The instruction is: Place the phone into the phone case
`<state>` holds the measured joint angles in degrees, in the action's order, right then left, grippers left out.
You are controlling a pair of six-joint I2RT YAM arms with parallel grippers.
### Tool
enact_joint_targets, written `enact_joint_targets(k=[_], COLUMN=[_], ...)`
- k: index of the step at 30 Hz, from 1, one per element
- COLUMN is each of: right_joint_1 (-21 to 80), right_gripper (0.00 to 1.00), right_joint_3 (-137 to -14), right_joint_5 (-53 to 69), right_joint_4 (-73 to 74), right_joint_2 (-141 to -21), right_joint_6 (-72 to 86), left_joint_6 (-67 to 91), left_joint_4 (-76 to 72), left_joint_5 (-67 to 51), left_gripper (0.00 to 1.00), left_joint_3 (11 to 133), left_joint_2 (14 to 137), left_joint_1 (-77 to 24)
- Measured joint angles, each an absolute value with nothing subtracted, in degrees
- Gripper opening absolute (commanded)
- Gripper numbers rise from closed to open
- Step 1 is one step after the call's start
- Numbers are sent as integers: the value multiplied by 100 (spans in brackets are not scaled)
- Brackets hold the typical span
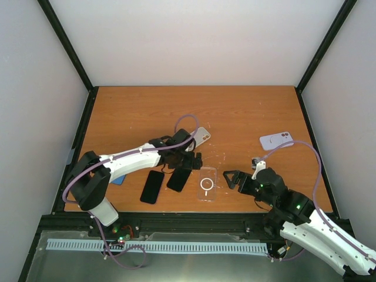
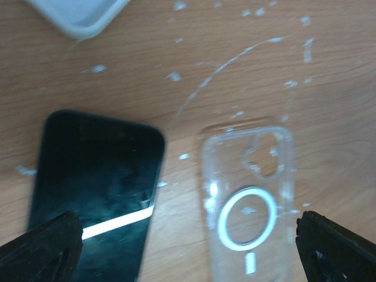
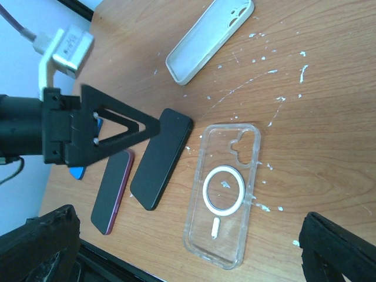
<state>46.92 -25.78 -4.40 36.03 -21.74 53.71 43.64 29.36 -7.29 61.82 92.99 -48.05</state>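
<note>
The clear phone case (image 1: 207,183) with a white ring lies flat near the table's front edge, seen close up in the left wrist view (image 2: 249,200) and in the right wrist view (image 3: 222,194). Just left of it lies a black phone (image 1: 179,176), screen up (image 2: 97,188), apart from the case (image 3: 160,157). My left gripper (image 1: 189,163) hovers open above the phone's far end and the gap beside the case (image 2: 188,252), holding nothing. To the right of the case, my right gripper (image 1: 232,179) is open and empty (image 3: 188,247).
A second dark phone (image 1: 152,187) with a red edge lies left of the black one. A pale case (image 1: 201,137) sits behind the left gripper, and a lavender case (image 1: 276,140) lies at the right. A blue item (image 1: 117,180) peeks from under the left arm.
</note>
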Motion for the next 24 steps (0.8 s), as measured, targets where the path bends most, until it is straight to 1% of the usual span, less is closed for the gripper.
enact_joint_targets(k=[6,13,24], right_joint_1=[4692,4692,4692], right_gripper=[100,100,100], right_joint_3=[-2578,-2578,-2578], right_joint_5=[-386,-342,-301], right_joint_4=[3468,3446,3361], right_joint_2=[-2279,-2515,-2534], right_joint_6=[5290,5225,5207], left_joint_6=[4066,3830,3586], left_joint_4=[3323,3391,3492], left_joint_5=[-276,-137,91], left_gripper=[98,98,96], left_joint_3=[5887,5861,5867], left_joint_2=[9321,9561,9974], left_joint_1=[-4759,-4757,-4757])
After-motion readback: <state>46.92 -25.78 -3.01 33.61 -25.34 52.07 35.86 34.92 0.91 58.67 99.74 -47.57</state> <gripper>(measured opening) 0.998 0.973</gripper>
